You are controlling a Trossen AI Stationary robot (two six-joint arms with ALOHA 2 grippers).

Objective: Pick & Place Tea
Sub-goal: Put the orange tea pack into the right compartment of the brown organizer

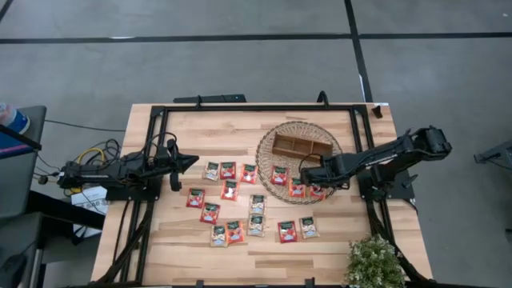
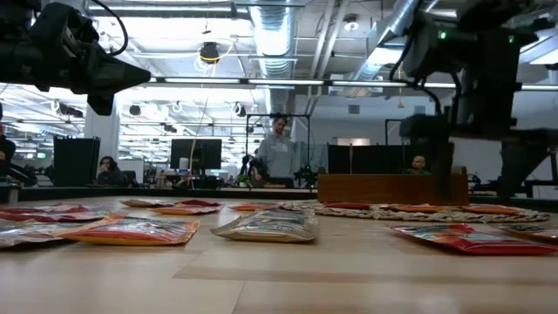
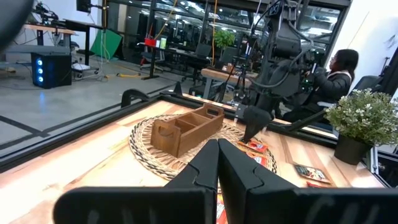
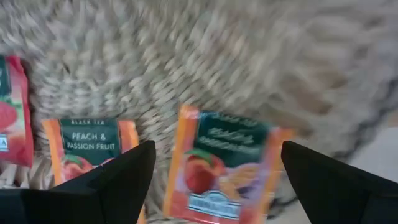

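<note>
The targeted tea sachet (image 4: pixel 221 165), orange with a peach picture, lies flat on the wicker mat (image 4: pixel 205 56) directly between the spread, empty fingers of the right gripper (image 4: pixel 217 177), so the pick step appears to be in hand. The next move calls for descending and closing. A neighbouring sachet (image 4: pixel 90 146) lies just beside one finger; the wooden tray (image 1: pixel 300 146) is near; the left gripper (image 1: pixel 188 162) waits clenched, well apart.

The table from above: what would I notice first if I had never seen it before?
Probably the tea sachets, red and pale, lying scattered flat over the middle of the wooden table. Next, the round woven mat toward the right with the wooden tray on it. The right gripper hangs open at the mat's near edge over an orange sachet; the left gripper waits shut at the left side.
</note>
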